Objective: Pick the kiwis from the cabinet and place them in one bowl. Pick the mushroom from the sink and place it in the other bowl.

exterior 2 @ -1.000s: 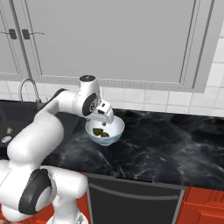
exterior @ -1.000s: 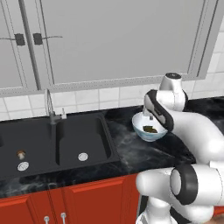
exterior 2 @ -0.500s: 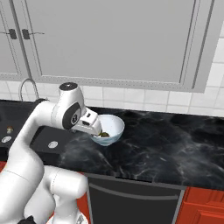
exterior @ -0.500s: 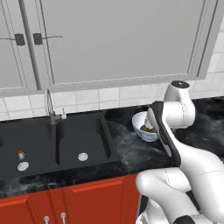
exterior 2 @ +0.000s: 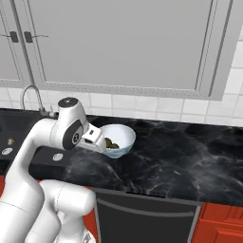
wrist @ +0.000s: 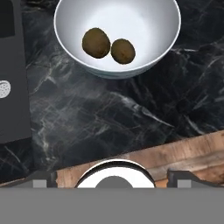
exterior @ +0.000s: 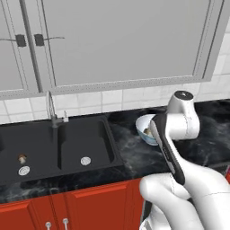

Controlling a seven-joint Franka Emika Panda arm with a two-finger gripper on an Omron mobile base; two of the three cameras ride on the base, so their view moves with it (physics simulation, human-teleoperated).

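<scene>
Two brown kiwis [wrist: 96, 43] [wrist: 123, 50] lie side by side in the blue-tinted white bowl [wrist: 173, 30] on the black marble counter. That bowl [exterior 2: 124, 134] also sits just ahead of my hand. My gripper [wrist: 113, 178] is open and empty, drawn back from the bowl toward the counter's front edge; in the right base view the gripper [exterior 2: 97, 141] is at the bowl's left rim. The tiny mushroom [exterior: 21, 158] lies in the left basin of the black sink [exterior: 96, 134], near a silver drain. The cabinet and the other bowl are out of view.
Grey wall cabinets [exterior: 126, 40] hang above the counter. A thin silver tap [exterior: 53, 112] stands behind the sink. Bare black counter [exterior 2: 190, 152] stretches to the right of the bowl. Red base cabinet doors [exterior: 90, 206] run below the sink.
My arm has folded back, pulling the open hand from above the bowl toward the sink side and counter front. The kiwis stay in the bowl.
</scene>
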